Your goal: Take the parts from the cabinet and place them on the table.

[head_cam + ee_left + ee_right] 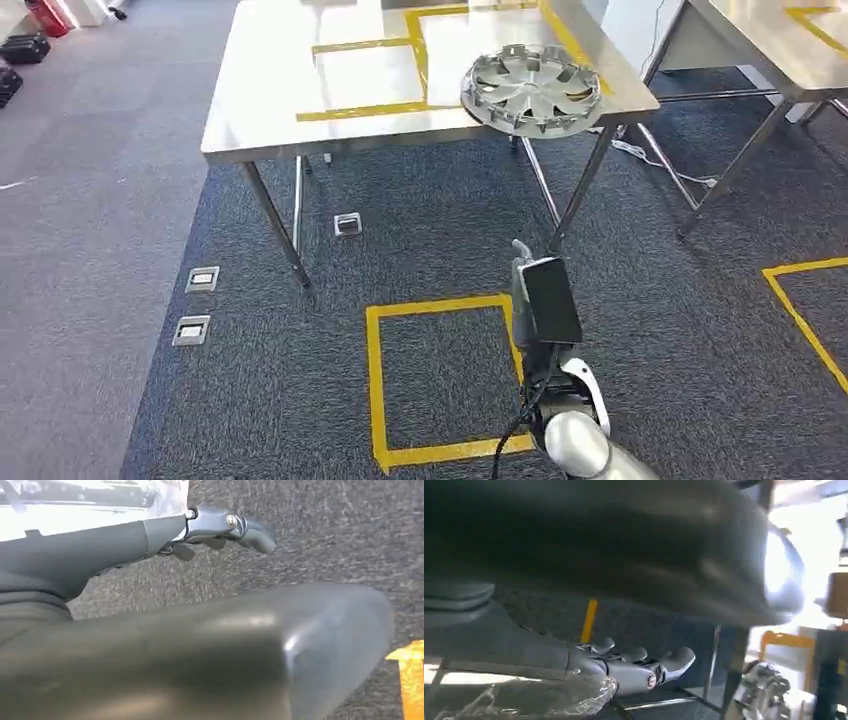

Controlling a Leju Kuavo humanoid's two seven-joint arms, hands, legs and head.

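In the upper right of the head view, on the near right corner of the steel table, a silver wheel cover, lying flat with its rim just over the table's front edge. Beside it on the tabletop, yellow tape lines marking out boxes, the wheel cover resting across one corner of them. Further right, at the frame's upper right corner, part of a second steel table, a little apart from the first.

Below the tables, dark carpet across the middle of the frame, with a yellow tape square at lower centre and three small metal floor boxes towards the lower left.

At the bottom, right of centre, the right hand, raised from a silver arm and pointing up the frame towards the table, well short of the wheel cover and touching nothing. In the right wrist view, the right hand with fingers stretched out and lightly curled at the tips, apart from the thick thumb, holding nothing; crinkled clear film along its back, table legs beyond.

In the left wrist view, the left hand over carpet, fingers likewise stretched and apart from the thumb, nothing held.
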